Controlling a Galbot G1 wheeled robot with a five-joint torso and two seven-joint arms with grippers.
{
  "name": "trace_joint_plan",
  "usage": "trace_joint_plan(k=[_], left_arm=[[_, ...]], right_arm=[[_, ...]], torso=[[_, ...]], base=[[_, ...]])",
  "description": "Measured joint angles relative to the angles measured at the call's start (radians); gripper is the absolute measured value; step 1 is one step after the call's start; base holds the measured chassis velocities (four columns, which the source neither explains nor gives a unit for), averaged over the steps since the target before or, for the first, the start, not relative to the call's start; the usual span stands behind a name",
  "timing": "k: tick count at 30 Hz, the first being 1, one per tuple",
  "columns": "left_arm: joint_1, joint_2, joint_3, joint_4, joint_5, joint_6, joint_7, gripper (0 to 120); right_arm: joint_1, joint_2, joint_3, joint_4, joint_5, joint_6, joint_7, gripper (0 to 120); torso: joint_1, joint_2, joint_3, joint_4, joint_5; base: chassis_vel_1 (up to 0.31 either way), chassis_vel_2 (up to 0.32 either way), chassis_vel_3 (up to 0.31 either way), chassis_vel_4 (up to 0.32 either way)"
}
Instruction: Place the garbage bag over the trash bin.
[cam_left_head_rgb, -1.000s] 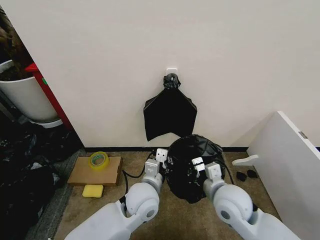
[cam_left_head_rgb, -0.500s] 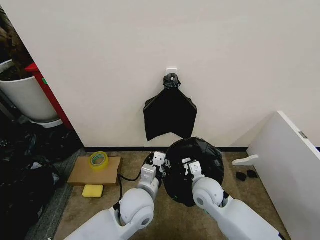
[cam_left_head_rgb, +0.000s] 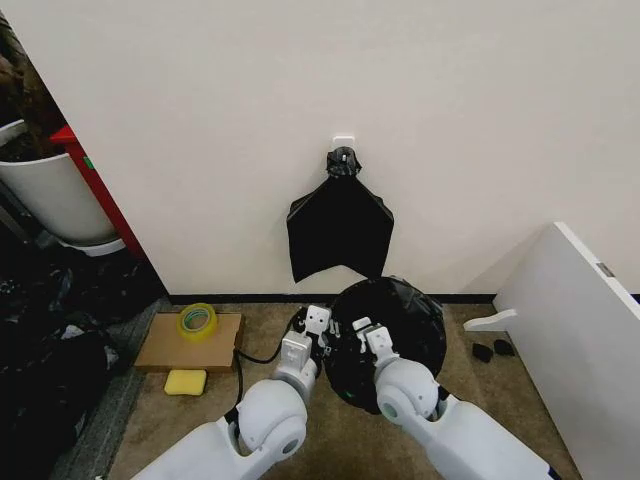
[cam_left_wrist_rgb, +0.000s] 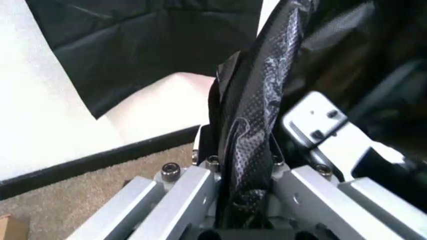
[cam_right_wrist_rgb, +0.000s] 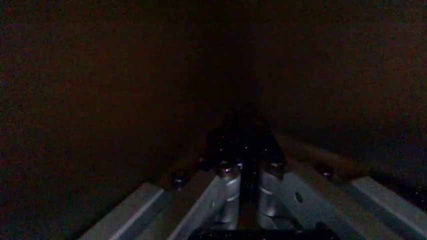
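The glossy black garbage bag (cam_left_head_rgb: 398, 318) stands open against the wall, its round mouth facing up. The trash bin is hidden under it. My left gripper (cam_left_head_rgb: 318, 324) is at the bag's left edge. In the left wrist view it (cam_left_wrist_rgb: 244, 167) is shut on a crinkled strip of the bag (cam_left_wrist_rgb: 257, 105) that runs up between the fingers. Just to its right, my right gripper (cam_left_head_rgb: 361, 329) reaches down inside the open bag. The right wrist view is dark with black plastic, and that gripper (cam_right_wrist_rgb: 243, 169) looks shut on a fold of it.
Flat black bags (cam_left_head_rgb: 340, 228) hang from a wall hook above the open bag. A cardboard box (cam_left_head_rgb: 175, 348) with a yellow tape roll (cam_left_head_rgb: 197, 320) and a yellow sponge (cam_left_head_rgb: 185, 381) lie left. A white plant pot (cam_left_head_rgb: 52, 198) stands far left, a white board (cam_left_head_rgb: 585, 315) right.
My right arm has swung left across the bag and now sits close beside the left gripper. The bag's top has spread wider. The left gripper has barely moved.
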Motion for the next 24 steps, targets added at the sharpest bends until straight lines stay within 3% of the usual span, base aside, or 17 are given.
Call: trace_joint_plan(k=[8,16,24], left_arm=[[0.001,0.003,-0.015,-0.010,-0.002,-0.002,0.002,0],[0.007,0.005,-0.005,-0.015,-0.004,-0.002,0.003,0],[0.009,0.012,-0.027,-0.021,-0.007,-0.002,0.003,0]], right_arm=[[-0.021,-0.015,-0.011,-0.013,0.028,0.000,0.013,0],[0.004,0.024,-0.033,-0.013,-0.033,0.001,-0.012,0],[-0.010,-0.014,-0.035,-0.018,-0.003,0.001,0.006,0]], torso=[[0.000,0.000,0.000,-0.0004,-0.0002],[0.000,0.000,0.000,0.0000,0.0000],[0.000,0.000,0.000,-0.0005,-0.0001]], base=[[0.000,0.000,0.000,0.000],[0.000,0.000,0.000,0.000],[0.000,0.000,0.000,0.000]])
